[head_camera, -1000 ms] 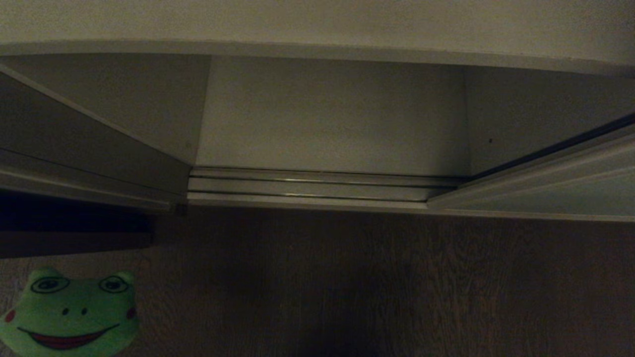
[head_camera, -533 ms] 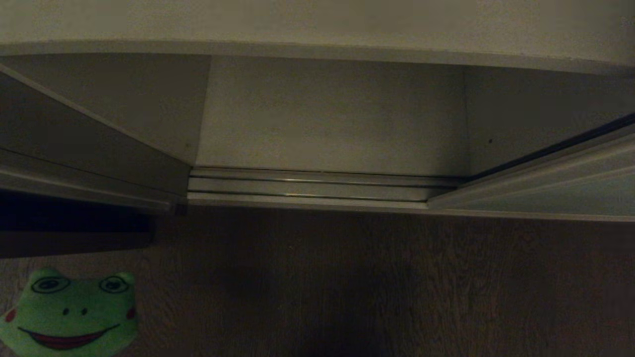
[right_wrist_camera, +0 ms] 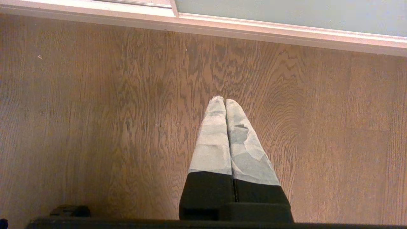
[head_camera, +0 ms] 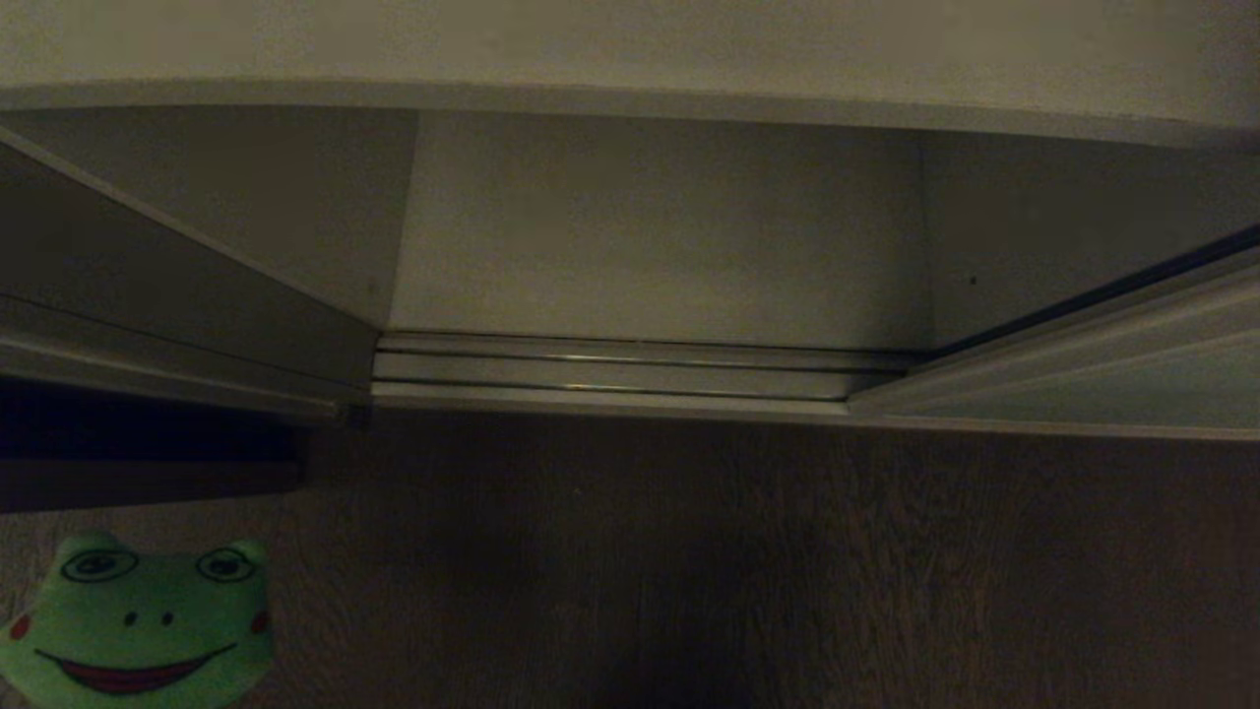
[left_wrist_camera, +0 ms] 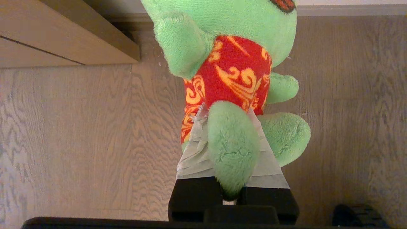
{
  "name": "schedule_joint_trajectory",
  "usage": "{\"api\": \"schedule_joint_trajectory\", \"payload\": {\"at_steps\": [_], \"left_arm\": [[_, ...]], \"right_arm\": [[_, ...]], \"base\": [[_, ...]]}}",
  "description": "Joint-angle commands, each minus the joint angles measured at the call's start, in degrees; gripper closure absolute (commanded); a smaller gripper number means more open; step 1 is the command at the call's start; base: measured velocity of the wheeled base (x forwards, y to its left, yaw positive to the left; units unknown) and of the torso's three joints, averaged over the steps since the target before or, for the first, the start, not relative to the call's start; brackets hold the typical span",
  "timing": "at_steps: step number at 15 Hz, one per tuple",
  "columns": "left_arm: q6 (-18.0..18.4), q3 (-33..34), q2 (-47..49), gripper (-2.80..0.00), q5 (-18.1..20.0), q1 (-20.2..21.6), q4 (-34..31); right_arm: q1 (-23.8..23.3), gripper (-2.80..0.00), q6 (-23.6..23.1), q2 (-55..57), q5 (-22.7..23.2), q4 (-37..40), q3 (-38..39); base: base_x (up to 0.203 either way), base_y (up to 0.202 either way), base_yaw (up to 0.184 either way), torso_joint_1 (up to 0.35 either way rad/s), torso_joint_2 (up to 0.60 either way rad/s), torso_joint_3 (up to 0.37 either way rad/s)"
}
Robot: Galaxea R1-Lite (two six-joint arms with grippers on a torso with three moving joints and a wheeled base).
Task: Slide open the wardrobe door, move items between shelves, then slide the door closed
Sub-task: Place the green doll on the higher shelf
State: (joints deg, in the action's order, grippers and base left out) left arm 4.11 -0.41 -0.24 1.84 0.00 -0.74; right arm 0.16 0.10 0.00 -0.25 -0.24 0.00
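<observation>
The green frog plush [head_camera: 138, 620] hangs at the lower left of the head view, face up, over the wood floor. In the left wrist view its red flowered belly [left_wrist_camera: 235, 73] shows, and my left gripper [left_wrist_camera: 227, 109] is shut on one of the green frog's legs. My right gripper [right_wrist_camera: 225, 100] is shut and empty above the floor. The wardrobe stands open: the pale sliding wardrobe door [head_camera: 1112, 384] is at the right. A white shelf [head_camera: 630, 39] lies above the bare white bottom board [head_camera: 650, 236]. The blue toy is out of view.
Door tracks [head_camera: 630, 369] run along the wardrobe's front edge. A dark brown wooden piece [head_camera: 148, 473] sits at the left, close above the frog. The door's pale frame [right_wrist_camera: 286, 31] borders the floor ahead of the right gripper.
</observation>
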Motion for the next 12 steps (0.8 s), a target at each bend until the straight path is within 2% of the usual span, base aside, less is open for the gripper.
{"api": "schedule_joint_trajectory", "payload": {"at_steps": [1, 9, 12], "left_arm": [[-0.15, 0.02, 0.24, 0.00, 0.01, 0.00, 0.04], [0.20, 0.06, 0.24, 0.00, -0.08, 0.00, 0.04], [-0.50, -0.02, 0.24, 0.00, -0.08, 0.00, -0.05]], "right_arm": [[0.02, 0.00, -0.01, -0.18, -0.01, -0.02, 0.00], [0.02, 0.00, -0.01, -0.17, -0.01, -0.02, 0.00], [0.02, 0.00, -0.01, -0.17, -0.01, -0.02, 0.00]], "base": [[0.000, 0.000, 0.000, 0.000, 0.00, 0.000], [0.000, 0.000, 0.000, 0.000, 0.00, 0.000], [0.000, 0.000, 0.000, 0.003, 0.00, 0.094]]}}
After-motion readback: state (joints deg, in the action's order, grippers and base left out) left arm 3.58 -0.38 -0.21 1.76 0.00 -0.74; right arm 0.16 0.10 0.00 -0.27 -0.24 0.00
